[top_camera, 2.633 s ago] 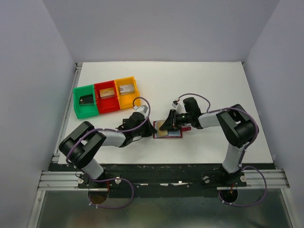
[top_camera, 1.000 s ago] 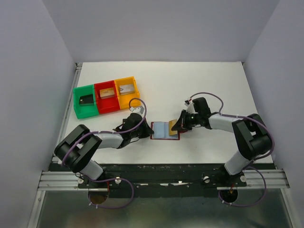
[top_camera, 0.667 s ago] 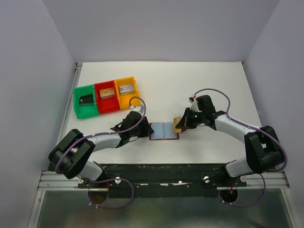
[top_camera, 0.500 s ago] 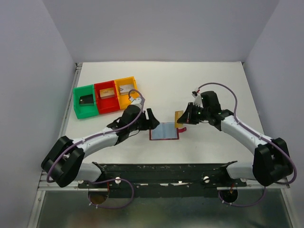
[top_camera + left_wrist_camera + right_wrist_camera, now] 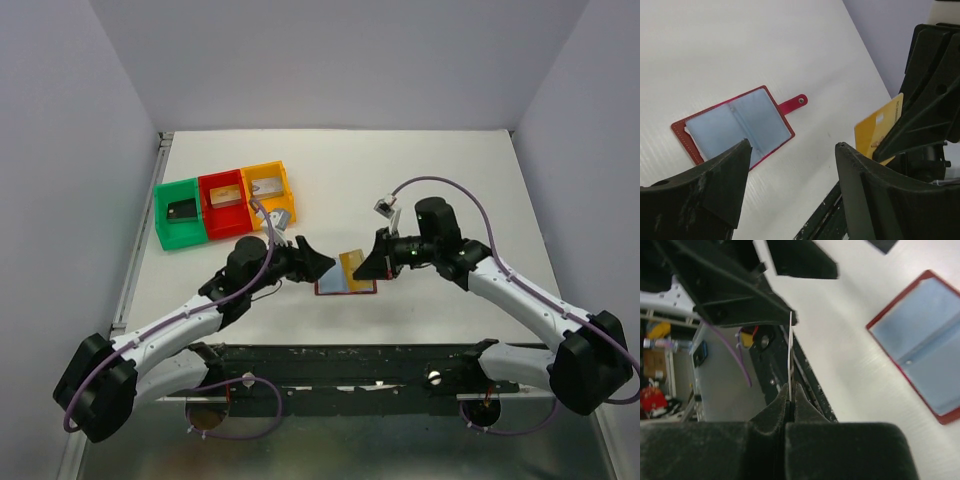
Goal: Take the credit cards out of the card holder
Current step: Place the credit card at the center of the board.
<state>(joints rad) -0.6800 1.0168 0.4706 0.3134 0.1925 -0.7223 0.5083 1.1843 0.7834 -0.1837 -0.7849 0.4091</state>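
Lying open and flat on the white desk (image 5: 420,170), low in the middle of the top view: the small dark red folding card holder (image 5: 345,287), light blue pockets facing up, little snap tab poking out to one side. No card to be seen in those pockets from the left wrist view. Over the holder's right half in the top view, lifted off the desk: the thin gold-orange plastic card (image 5: 352,264), pinched by one edge in the right gripper (image 5: 376,260), squeezed tight on it. From the right wrist view, only a thin pale line, seen edge-on. Just to the left, the left gripper (image 5: 312,262), spread wide, holding nothing, very near the card. At the upper left of the top view, a green plastic tray (image 5: 166,228), a red plastic tray (image 5: 228,230) and a yellow plastic tray (image 5: 272,218) in a row, each with something small inside. Could go wrong from here: thin, smooth and held by just one edge, so could slip out and drop onto the holder. Could also bump the left gripper, being so close, and get knocked loose or bent. No words or brand names clear enough to read anywhere; only a small pale patch on the gold face.
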